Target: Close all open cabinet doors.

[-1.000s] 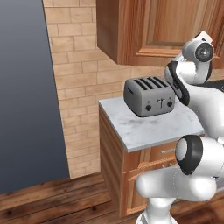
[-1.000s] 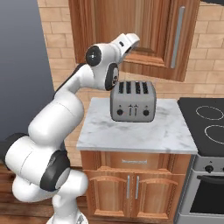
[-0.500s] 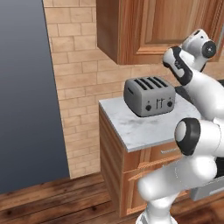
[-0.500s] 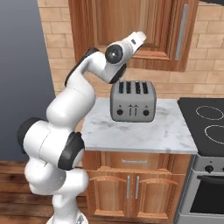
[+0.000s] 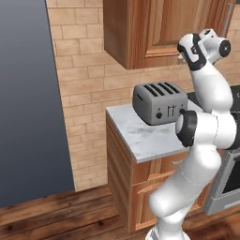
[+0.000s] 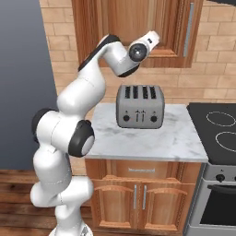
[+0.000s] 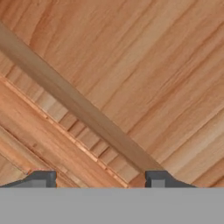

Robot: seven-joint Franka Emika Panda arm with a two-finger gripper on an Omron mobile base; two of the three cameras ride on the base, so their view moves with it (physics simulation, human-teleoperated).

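The cabinet door (image 6: 138, 18) is a tall brown wooden wall-cabinet door with a raised panel and a long vertical silver bar handle (image 6: 189, 28). It looks flush or nearly flush with the cabinet front. My arm reaches up over the counter, and my gripper (image 6: 157, 35) is right at the door's lower panel, left of the handle. In the hand view the door's wood (image 7: 131, 65) is very close, with a panel moulding running diagonally. My gripper (image 7: 100, 181) is open, its dark fingertips (image 7: 158, 179) apart with nothing between them.
A silver four-slot toaster (image 6: 139, 106) stands on the marble counter (image 6: 152, 143) below the hand. A black stovetop (image 6: 216, 133) lies to the right. A dark tall fridge side (image 5: 28, 98) and brick wall (image 5: 84, 89) are on the left. Base cabinet doors (image 6: 124, 203) sit under the counter.
The arm has lifted and stretched, carrying the hand up and closer to the door's lower panel. The toaster and the base have stayed put.
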